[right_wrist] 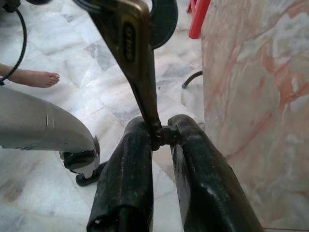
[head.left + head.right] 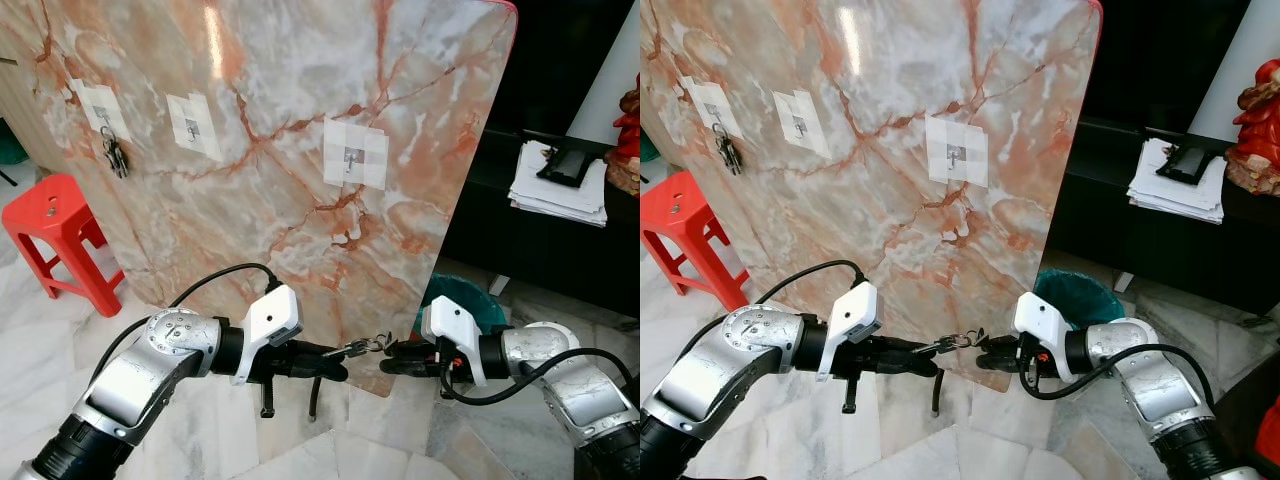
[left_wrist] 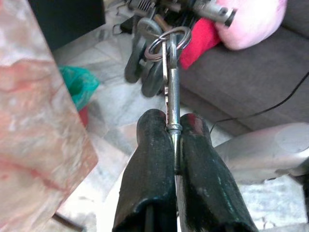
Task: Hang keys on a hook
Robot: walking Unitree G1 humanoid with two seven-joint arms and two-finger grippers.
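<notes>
While both grippers meet before the marble slab (image 2: 300,130), the keys (image 2: 362,346) hang between them: left gripper (image 2: 335,352) pinching one key's blade, right gripper (image 2: 392,358) pinching another. Nearest hook (image 2: 350,155) above; pale marble floor (image 2: 40,340) below.

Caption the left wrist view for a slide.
Left gripper shut on a key, its ring held out toward the right gripper.

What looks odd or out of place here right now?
Both grippers pinch one key bunch at once: left gripper and right gripper meet low before the marble slab, well under its empty hook.
</notes>
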